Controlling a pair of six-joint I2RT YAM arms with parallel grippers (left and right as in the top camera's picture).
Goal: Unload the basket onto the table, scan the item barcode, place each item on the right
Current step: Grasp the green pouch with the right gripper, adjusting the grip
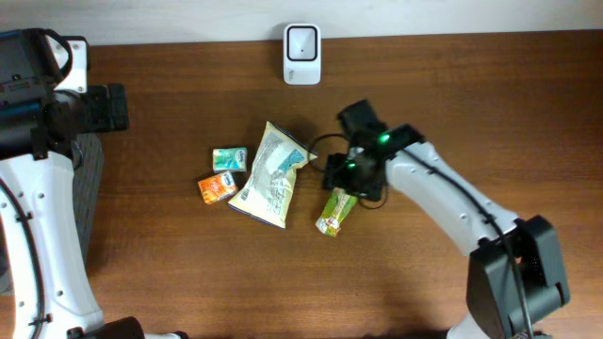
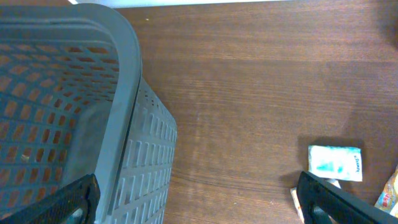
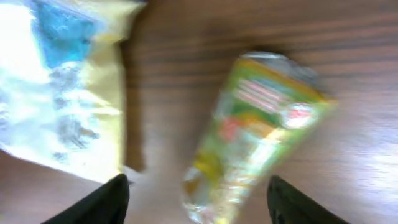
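Observation:
A green and yellow snack packet (image 1: 335, 211) lies on the wooden table, right of a large yellow and white bag (image 1: 270, 175). My right gripper (image 1: 345, 185) hangs just over the green packet's upper end. In the blurred right wrist view the green packet (image 3: 261, 124) lies between the spread fingers of the right gripper (image 3: 196, 199), which is open and holds nothing. The big bag (image 3: 62, 81) is to its left. A white scanner (image 1: 302, 54) stands at the table's far edge. My left gripper (image 2: 199, 202) is open at the far left, beside a grey basket (image 2: 62, 93).
A small teal packet (image 1: 229, 158) and an orange packet (image 1: 218, 187) lie left of the big bag. The teal packet (image 2: 334, 163) also shows in the left wrist view. The grey mesh basket (image 1: 87, 165) sits at the table's left edge under the left arm.

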